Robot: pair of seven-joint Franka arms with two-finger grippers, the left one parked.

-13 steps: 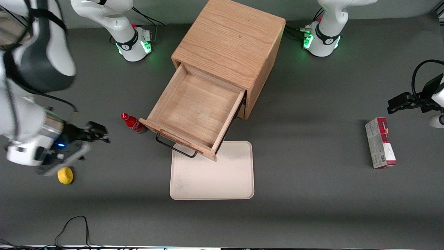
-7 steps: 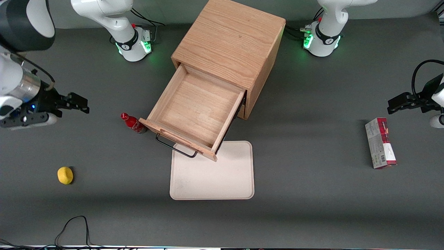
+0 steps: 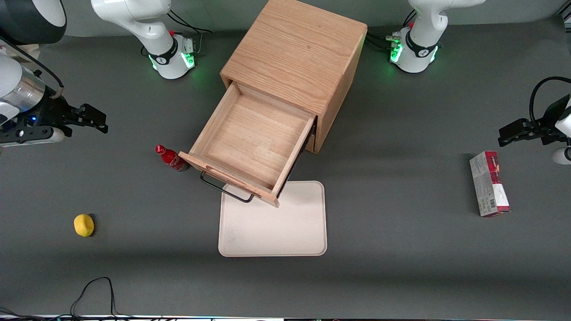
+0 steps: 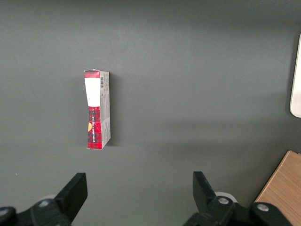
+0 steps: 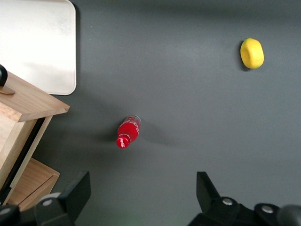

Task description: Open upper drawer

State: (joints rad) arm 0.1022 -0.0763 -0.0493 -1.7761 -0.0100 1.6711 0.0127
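The upper drawer (image 3: pixel 254 142) of the light wooden cabinet (image 3: pixel 296 53) stands pulled far out, its plain wooden inside bare. Its black wire handle (image 3: pixel 223 188) hangs over the edge of a white tray (image 3: pixel 285 227). The drawer's corner also shows in the right wrist view (image 5: pixel 28 101), with the lower drawer (image 5: pixel 33 181) under it. My gripper (image 3: pixel 99 119) is open and empty, high over the table toward the working arm's end, well apart from the drawer. In the right wrist view its fingers (image 5: pixel 77 193) are spread wide over bare table.
A red bottle (image 3: pixel 171 158) stands beside the drawer front's corner; it also shows in the right wrist view (image 5: pixel 128 132). A yellow lemon (image 3: pixel 84 224) lies nearer the front camera. A red and white box (image 3: pixel 488 183) lies toward the parked arm's end.
My gripper has drawn away from the drawer toward the working arm's end of the table and farther from the front camera. The drawer has not moved.
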